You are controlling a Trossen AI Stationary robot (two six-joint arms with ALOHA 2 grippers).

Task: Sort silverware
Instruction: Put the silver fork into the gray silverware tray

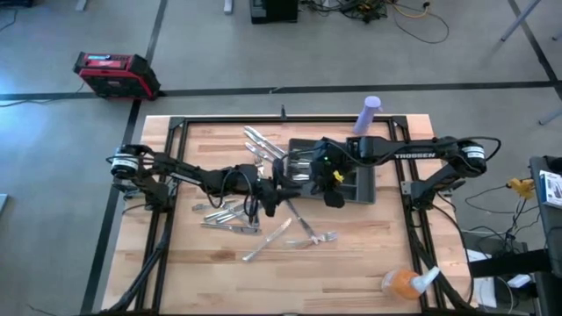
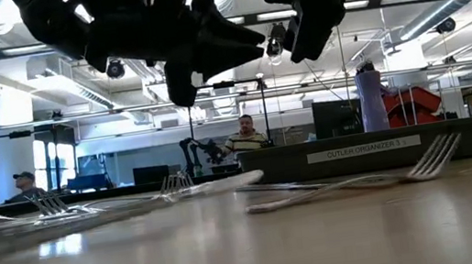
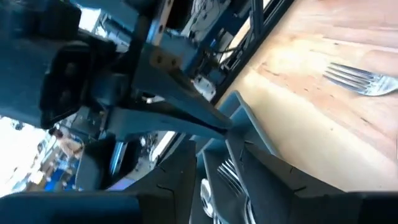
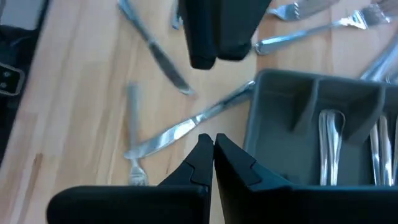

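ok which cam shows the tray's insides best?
Right wrist view: the tray shows its dividers and silverware inside. High view: arms cover most of the tray. Low view: only its side wall. Left wrist view: partial.

We count one grey tray (image 1: 362, 186), two arms, one purple bottle (image 1: 369, 115), one orange spray bottle (image 1: 406, 283), one red case (image 1: 114, 74); loose silverware (image 1: 230, 218) too overlapped to count.

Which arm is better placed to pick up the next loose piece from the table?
Probably the left. Its tool hangs right above the scattered knives and forks. The right tool is shut and empty at the tray edge, farther from most pieces.
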